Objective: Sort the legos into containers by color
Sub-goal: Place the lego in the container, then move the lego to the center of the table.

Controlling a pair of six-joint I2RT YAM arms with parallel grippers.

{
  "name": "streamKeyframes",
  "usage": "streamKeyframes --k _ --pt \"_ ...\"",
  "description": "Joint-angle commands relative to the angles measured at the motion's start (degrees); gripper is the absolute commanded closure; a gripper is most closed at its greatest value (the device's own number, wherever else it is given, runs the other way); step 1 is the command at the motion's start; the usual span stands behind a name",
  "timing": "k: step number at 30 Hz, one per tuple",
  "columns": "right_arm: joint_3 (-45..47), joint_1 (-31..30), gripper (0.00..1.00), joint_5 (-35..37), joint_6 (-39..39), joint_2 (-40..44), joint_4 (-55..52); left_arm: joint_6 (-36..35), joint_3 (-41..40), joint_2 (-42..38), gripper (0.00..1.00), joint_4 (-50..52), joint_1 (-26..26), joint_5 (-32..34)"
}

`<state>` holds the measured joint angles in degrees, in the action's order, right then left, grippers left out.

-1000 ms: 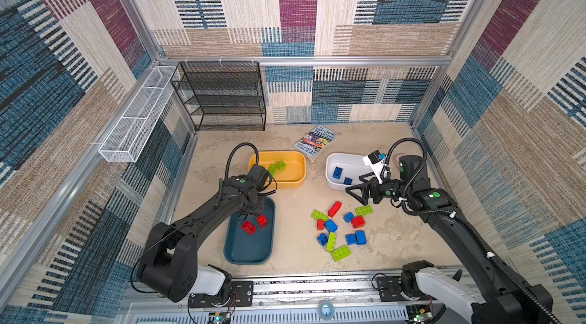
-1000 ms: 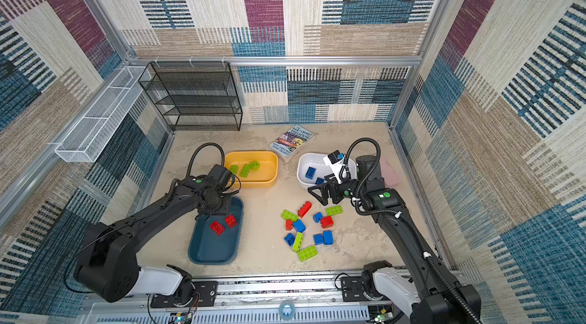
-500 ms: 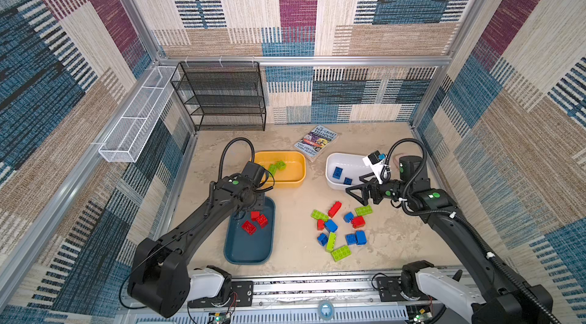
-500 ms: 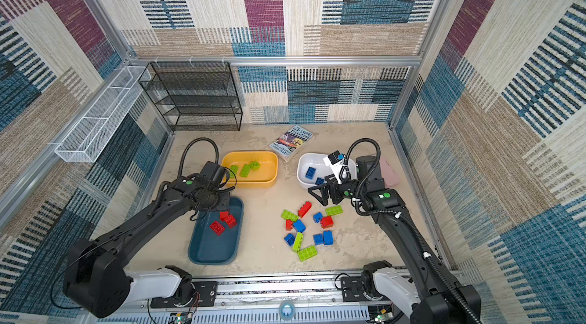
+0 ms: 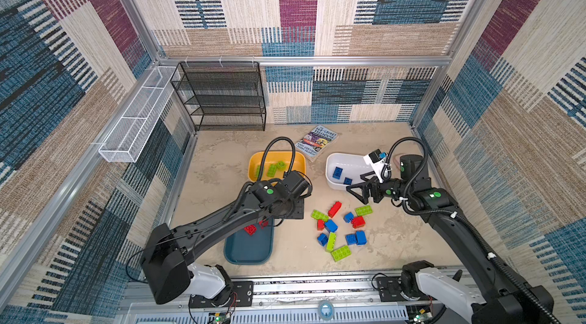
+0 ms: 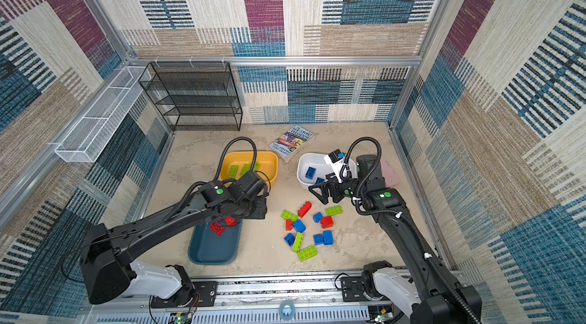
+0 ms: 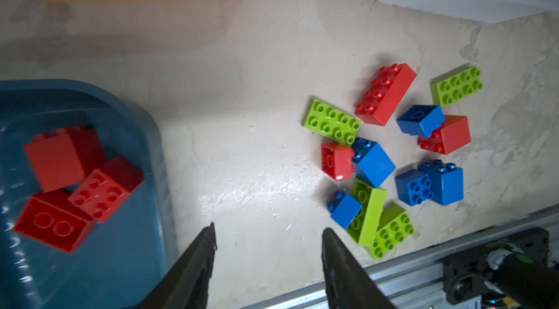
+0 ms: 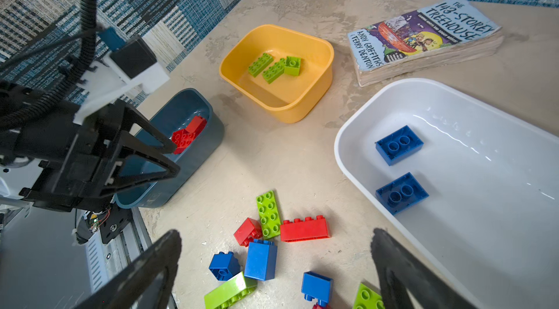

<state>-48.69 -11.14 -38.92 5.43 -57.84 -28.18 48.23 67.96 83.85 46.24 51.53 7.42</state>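
teal bin [image 5: 250, 252] partly behind left arm [image 5: 215, 227]

The left arm [image 5: 203, 236] reaches forward and inward from its base, with the wrist bent down. The left gripper [image 7: 268, 228] points downward, its jaws partly apart and empty. The right arm [image 5: 450, 230] stretches forward and turns inward at the wrist. The right gripper [image 5: 356, 195] holds its jaws spread wide, gripping nothing.
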Motion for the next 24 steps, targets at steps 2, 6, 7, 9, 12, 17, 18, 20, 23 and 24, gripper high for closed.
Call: streamKeyframes --k 2,6,7,9,12,17,18,20,23,24 --pt "-0.27 -0.02 0.01 0.32 0.22 0.35 -0.03 18.11 3.75 6.51 0.42 -2.42 2.41 4.14" --pt "-0.18 -0.03 0.01 0.41 0.22 0.58 0.06 26.27 6.65 12.81 0.42 -2.96 3.26 4.05" --pt "-0.16 -0.03 0.01 0.42 0.35 0.73 -0.09 27.61 7.11 14.03 0.42 -2.91 3.31 3.77" --pt "0.08 -0.03 0.01 0.78 0.45 1.32 -0.03 31.91 7.01 16.15 0.43 -3.29 3.23 3.98" --pt "0.23 -0.02 0.01 1.09 0.76 1.59 -0.16 34.72 6.36 18.50 0.42 -8.88 2.99 4.18" --pt "-0.08 0.00 0.01 1.10 1.48 1.08 -0.81 38.75 9.60 24.24 0.39 -9.14 2.63 0.25" --pt "-0.08 -0.01 0.01 1.40 1.79 1.01 -1.05 39.97 9.75 24.98 0.39 -9.17 2.68 -0.06" --pt "-0.15 -0.03 0.01 1.76 2.07 1.01 -1.34 41.39 9.91 25.89 0.39 -9.08 2.63 0.17" --pt "-0.18 -0.02 0.01 1.82 2.20 1.29 -1.52 43.04 10.92 27.07 0.39 -8.09 2.62 0.58" --pt "-0.09 -0.03 0.01 2.08 2.34 1.39 -1.61 43.54 11.81 27.84 0.39 -6.82 2.68 0.25"
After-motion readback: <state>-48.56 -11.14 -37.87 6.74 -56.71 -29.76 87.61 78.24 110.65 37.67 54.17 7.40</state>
